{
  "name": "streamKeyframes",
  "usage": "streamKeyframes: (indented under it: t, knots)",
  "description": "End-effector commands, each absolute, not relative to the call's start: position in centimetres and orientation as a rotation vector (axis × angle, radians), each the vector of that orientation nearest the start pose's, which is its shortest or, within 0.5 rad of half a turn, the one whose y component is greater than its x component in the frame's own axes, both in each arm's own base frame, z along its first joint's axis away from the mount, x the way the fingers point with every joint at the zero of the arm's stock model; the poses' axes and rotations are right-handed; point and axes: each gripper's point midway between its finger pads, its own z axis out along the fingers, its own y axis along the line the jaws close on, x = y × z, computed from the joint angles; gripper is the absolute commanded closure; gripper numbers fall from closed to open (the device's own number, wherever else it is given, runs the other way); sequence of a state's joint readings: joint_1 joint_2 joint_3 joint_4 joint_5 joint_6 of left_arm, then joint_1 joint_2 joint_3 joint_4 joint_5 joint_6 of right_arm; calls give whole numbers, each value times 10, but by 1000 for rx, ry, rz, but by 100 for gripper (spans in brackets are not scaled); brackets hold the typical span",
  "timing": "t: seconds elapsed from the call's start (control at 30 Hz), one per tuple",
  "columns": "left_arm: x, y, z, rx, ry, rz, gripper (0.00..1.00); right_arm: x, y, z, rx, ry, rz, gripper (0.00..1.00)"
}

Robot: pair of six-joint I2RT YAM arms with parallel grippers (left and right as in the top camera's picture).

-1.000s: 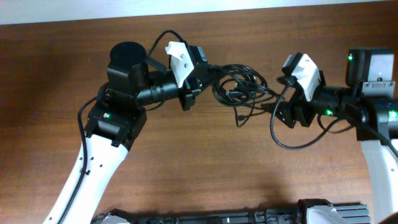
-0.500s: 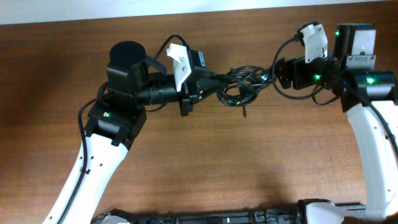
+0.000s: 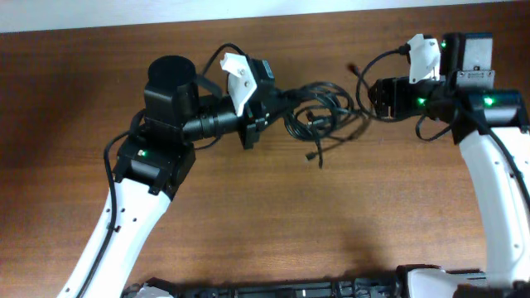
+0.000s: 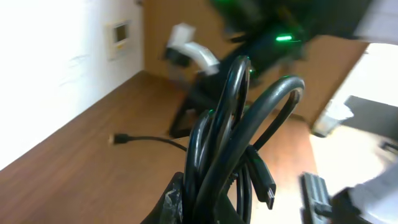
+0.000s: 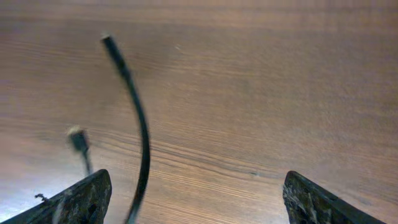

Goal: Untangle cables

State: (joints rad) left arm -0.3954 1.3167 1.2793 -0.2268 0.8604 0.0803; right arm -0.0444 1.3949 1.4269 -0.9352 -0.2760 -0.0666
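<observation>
two robot arms at one wooden table [image 3: 248,215]. one tangled bundle of thin black cables [image 3: 319,116], looped, with small plug ends, lies between the grippers. the left gripper [image 3: 267,105] is clamped on it. the right gripper [image 3: 374,95] has its fingers spread wide, holding nothing.

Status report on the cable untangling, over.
Left gripper shut on the cables. Right gripper open, gripping nothing. Bundle not yet untangled. Nothing blocking.

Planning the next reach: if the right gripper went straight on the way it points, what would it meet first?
Probably a loose strand of the cables, seen between the fingers of the open right gripper, though depth is unclear; beyond it only the table.
</observation>
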Motion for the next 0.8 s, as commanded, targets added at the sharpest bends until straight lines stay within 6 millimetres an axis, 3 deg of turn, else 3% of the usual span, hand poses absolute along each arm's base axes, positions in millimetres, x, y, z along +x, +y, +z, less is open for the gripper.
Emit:
streamKeyframes:
  t: [0.0, 0.13, 0.33, 0.6, 0.77]
  knots:
    - [315, -258, 378, 875, 1621, -948, 100, 348, 55, 294, -338, 2293, 405, 12]
    - [315, -258, 380, 870, 1619, -959, 100, 331, 74, 320, -499, 2168, 472, 9]
    - [304, -264, 391, 928, 1544, -1015, 100, 328, 76, 322, -511, 2160, 477, 9]
    - [299, -266, 394, 952, 1519, -1038, 100, 316, 97, 330, -695, 2062, 576, 9]
    - [269, -274, 409, 1098, 1371, -1172, 100, 318, 95, 328, -695, 2067, 553, 9]
